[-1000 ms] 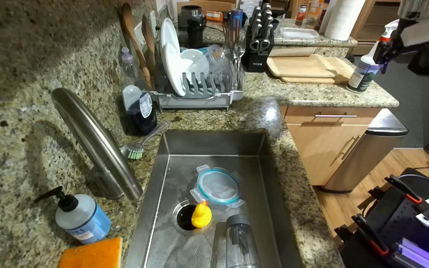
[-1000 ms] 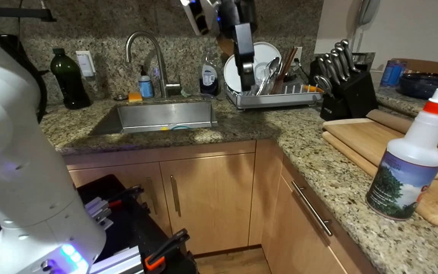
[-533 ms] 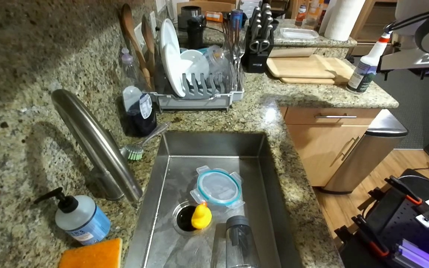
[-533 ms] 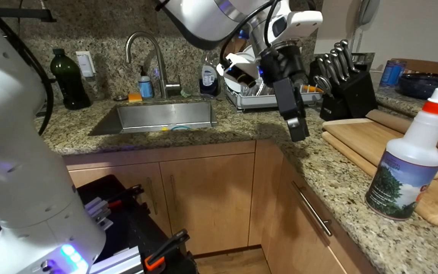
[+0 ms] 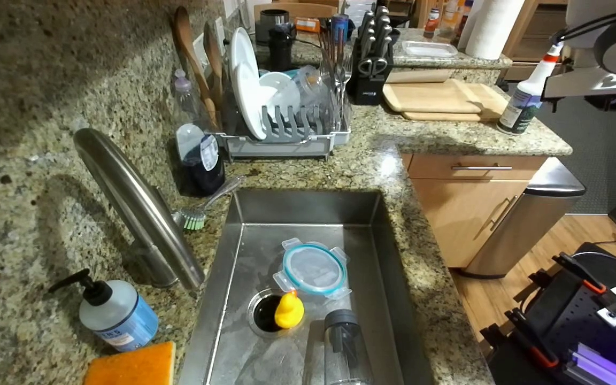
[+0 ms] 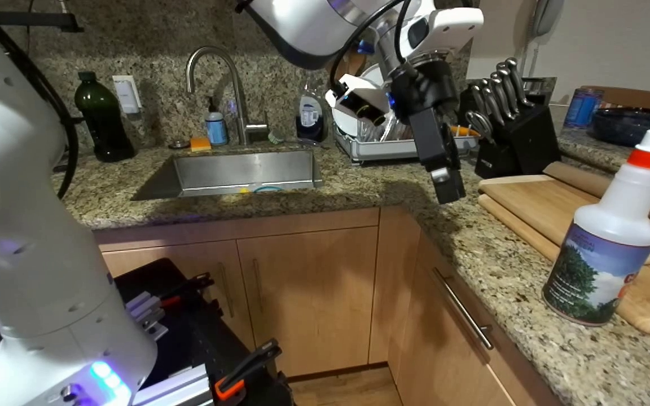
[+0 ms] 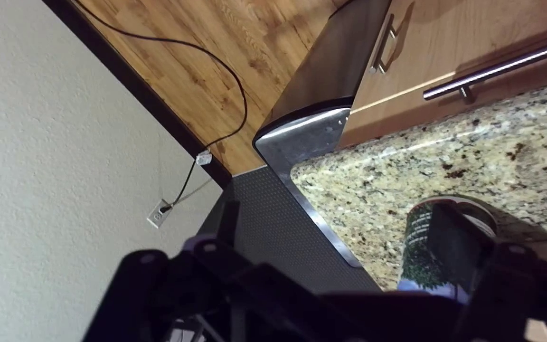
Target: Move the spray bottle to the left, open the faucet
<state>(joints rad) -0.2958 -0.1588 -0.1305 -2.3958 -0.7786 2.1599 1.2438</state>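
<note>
The spray bottle, white with a red-orange collar and a tree-and-sky label, stands upright on the counter corner in both exterior views (image 5: 523,101) (image 6: 604,254). In the wrist view its lower label (image 7: 418,251) shows, partly hidden behind a finger. My gripper (image 7: 339,228) is open, its fingers wide apart with nothing between them. In an exterior view the gripper (image 6: 450,192) hangs above the counter, left of the bottle and apart from it. The gripper also shows at the upper right in an exterior view (image 5: 580,106). The steel faucet (image 5: 137,203) arches beside the sink, also seen in an exterior view (image 6: 239,96).
Cutting boards (image 6: 528,197) lie beside the bottle, with a black knife block (image 6: 519,141) behind. A dish rack (image 6: 404,149) stands near the gripper. The sink (image 5: 335,232) holds a yellow duck, a lid and a clear bottle. A blue soap bottle (image 5: 121,315) stands by the faucet.
My gripper has come down and moved right toward the bottle's side of the counter, then shifted slightly up and right. The spray bottle and faucet have not moved.
</note>
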